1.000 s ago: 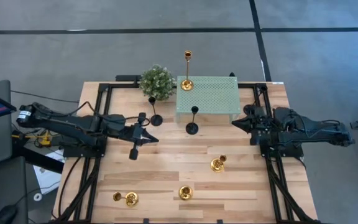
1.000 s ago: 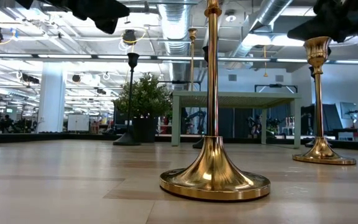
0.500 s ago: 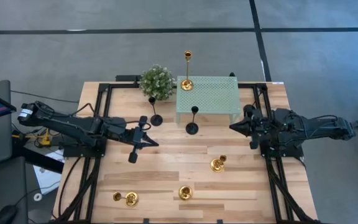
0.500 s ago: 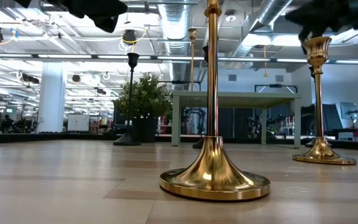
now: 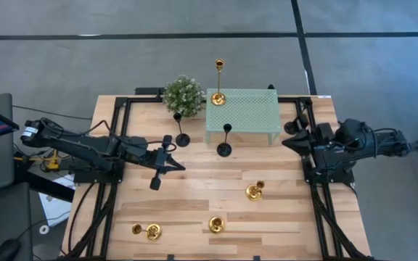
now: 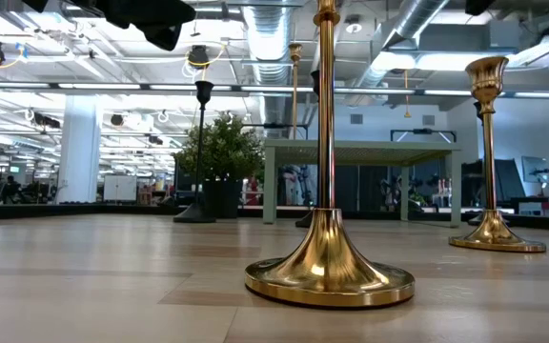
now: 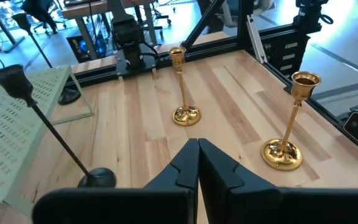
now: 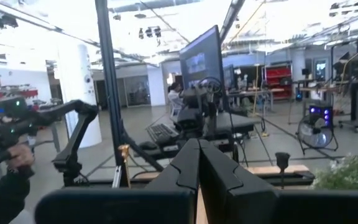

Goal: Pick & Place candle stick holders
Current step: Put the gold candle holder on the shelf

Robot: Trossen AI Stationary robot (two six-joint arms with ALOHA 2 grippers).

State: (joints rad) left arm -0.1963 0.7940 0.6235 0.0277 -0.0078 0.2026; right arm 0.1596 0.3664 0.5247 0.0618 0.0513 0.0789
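Here, the candle stick holders stand scattered over the wooden table (image 5: 194,210). One tall gold holder (image 5: 218,82) stands on the far-left corner of the mint green perforated stand (image 5: 252,112), apparently the place of delivery. Two black holders (image 5: 225,140) (image 5: 181,129) stand just before the stand; three short gold holders (image 5: 254,191) (image 5: 217,224) (image 5: 151,232) remain on the table, two near its front edge and one right of centre, seemingly awaiting transfer. A bushy green plant (image 5: 183,95) sits beside the stand. The left gripper (image 5: 171,163) reaches level over the table's left-middle, jaws together, empty. The right gripper (image 5: 290,143) hangs near the right edge, raised and level, jaws together, holding nothing.
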